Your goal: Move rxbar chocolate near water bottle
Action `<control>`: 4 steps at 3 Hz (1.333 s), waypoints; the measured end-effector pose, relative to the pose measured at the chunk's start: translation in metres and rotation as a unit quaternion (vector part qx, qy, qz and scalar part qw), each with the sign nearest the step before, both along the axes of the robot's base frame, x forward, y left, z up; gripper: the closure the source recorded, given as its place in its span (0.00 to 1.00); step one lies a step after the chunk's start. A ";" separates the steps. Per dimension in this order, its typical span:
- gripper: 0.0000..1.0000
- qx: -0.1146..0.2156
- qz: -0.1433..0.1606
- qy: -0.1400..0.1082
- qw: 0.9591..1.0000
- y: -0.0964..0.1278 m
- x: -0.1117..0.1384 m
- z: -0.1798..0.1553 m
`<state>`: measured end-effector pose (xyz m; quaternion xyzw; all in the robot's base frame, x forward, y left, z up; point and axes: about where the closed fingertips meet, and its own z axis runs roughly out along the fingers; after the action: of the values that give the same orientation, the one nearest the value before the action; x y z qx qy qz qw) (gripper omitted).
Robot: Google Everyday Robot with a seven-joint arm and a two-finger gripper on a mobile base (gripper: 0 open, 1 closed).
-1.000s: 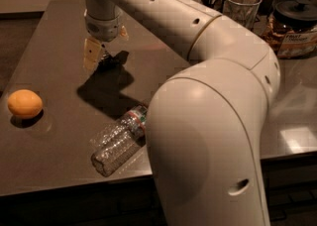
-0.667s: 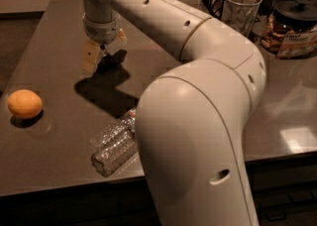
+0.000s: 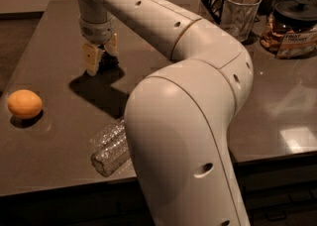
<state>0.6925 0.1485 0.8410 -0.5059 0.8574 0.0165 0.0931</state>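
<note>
While the end effector hangs over the far-left part of the table, its two pale fingers stand a little apart with a dark shape between them. That shape is most likely the rxbar chocolate, and the end effector seems to be closing on it. The shadow lies on the table below, and the bar is still resting there.

Nearer the front edge lies the water bottle, on its side, well apart from the bar; only its crinkled lower part shows, the rest hidden behind the robot's big elbow. A round orange fruit sits alone at the left.

So the pickup is not yet done, and the carry toward the bottle and the release beside it are left.

Against the earlier frames, the end effector has come slightly toward the front of the table, and the elbow has swung left across the view, covering the bottle's cap end that showed before. Fruit and bottle have not shifted.
</note>
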 end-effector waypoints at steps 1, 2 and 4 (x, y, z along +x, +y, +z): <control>0.64 0.002 0.007 0.000 1.000 0.003 -0.002 0.002; 0.95 0.002 0.007 0.000 1.000 0.003 -0.002 0.006; 1.00 0.011 0.057 0.013 0.998 0.006 -0.032 0.007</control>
<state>0.6608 0.1547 0.8480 -0.5528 0.8279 0.0383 0.0865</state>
